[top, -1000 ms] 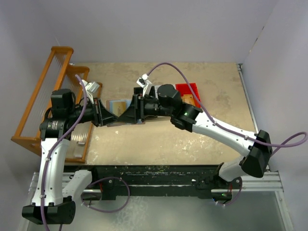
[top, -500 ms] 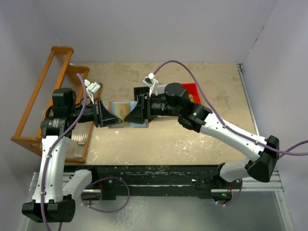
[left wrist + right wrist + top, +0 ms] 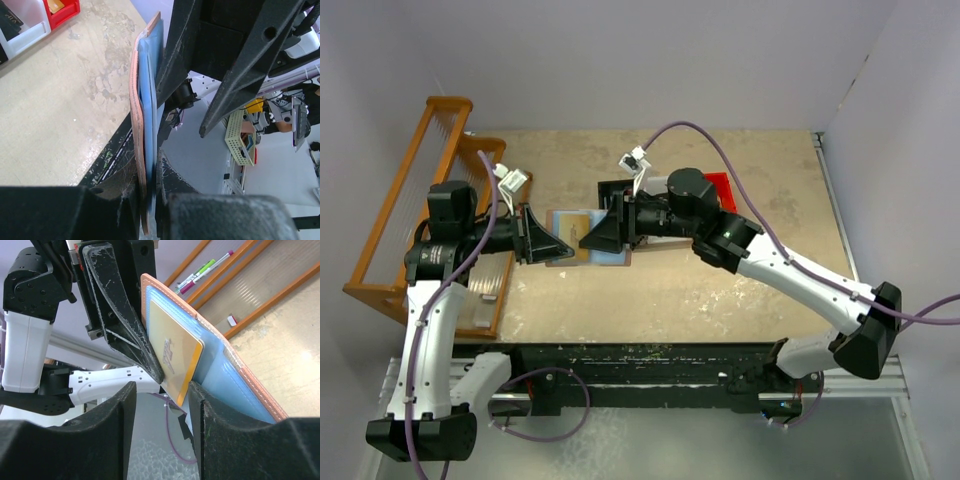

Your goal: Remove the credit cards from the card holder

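Observation:
The salmon-pink card holder (image 3: 582, 243) with light blue lining is held off the table, open, between the two grippers. My left gripper (image 3: 558, 250) is shut on it; in the left wrist view the holder (image 3: 145, 120) stands edge-on between my closed fingers (image 3: 149, 175). A tan-orange credit card (image 3: 172, 350) sticks out of a blue pocket of the holder (image 3: 240, 375). My right gripper (image 3: 162, 395) is open, with one jaw on each side of the card's lower corner. It also shows in the top view (image 3: 588, 240). The pale striped card is hidden.
A wooden rack (image 3: 410, 200) stands at the left edge of the table. A red bin (image 3: 718, 186) and a black bin (image 3: 610, 188) sit behind the right arm. A white bin (image 3: 20, 35) shows beside the red one. Pens (image 3: 205, 270) lie near the rack.
The right gripper has drawn back a little to the right, and the card holder now shows spread out between the two grippers. The left arm has hardly moved.

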`<state>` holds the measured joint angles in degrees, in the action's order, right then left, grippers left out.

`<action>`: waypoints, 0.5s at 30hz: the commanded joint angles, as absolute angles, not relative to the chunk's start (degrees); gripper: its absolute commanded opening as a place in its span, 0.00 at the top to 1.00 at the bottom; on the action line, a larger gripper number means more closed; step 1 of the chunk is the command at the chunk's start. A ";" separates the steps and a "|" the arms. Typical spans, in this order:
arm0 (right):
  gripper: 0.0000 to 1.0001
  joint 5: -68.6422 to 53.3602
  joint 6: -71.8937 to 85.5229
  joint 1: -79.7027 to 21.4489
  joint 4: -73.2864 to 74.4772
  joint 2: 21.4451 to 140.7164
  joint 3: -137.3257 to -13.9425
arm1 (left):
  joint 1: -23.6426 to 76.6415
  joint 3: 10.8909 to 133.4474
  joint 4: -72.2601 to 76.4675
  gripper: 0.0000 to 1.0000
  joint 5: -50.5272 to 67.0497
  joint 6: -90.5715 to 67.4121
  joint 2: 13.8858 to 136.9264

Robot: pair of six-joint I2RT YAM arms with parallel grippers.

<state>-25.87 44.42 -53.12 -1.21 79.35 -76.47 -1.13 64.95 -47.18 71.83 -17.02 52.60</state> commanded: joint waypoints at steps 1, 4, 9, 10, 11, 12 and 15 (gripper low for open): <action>0.54 -28.68 44.91 -52.90 -5.93 80.15 -76.92 | -1.03 66.44 -43.61 0.95 79.40 -17.97 51.62; 0.66 -30.40 46.74 -52.85 -9.95 79.67 -75.64 | -1.00 66.46 -42.98 0.94 80.95 -18.53 51.37; 0.75 -33.49 51.22 -52.88 -19.81 78.32 -70.58 | -1.01 66.36 -40.45 0.91 85.12 -20.59 50.85; 0.77 -33.90 52.18 -52.86 -21.42 78.38 -69.77 | -0.97 66.43 -39.69 0.90 85.82 -21.15 50.66; 0.79 -34.07 52.78 -52.83 -22.91 78.46 -69.16 | -0.97 66.44 -38.95 0.88 86.39 -21.69 50.43; 0.81 -34.10 53.05 -52.86 -23.42 78.67 -68.81 | -0.97 66.49 -38.22 0.86 86.89 -22.23 50.30; 0.89 -33.75 53.70 -52.85 -25.36 79.14 -68.25 | -0.97 66.45 -36.11 0.74 88.23 -23.96 49.78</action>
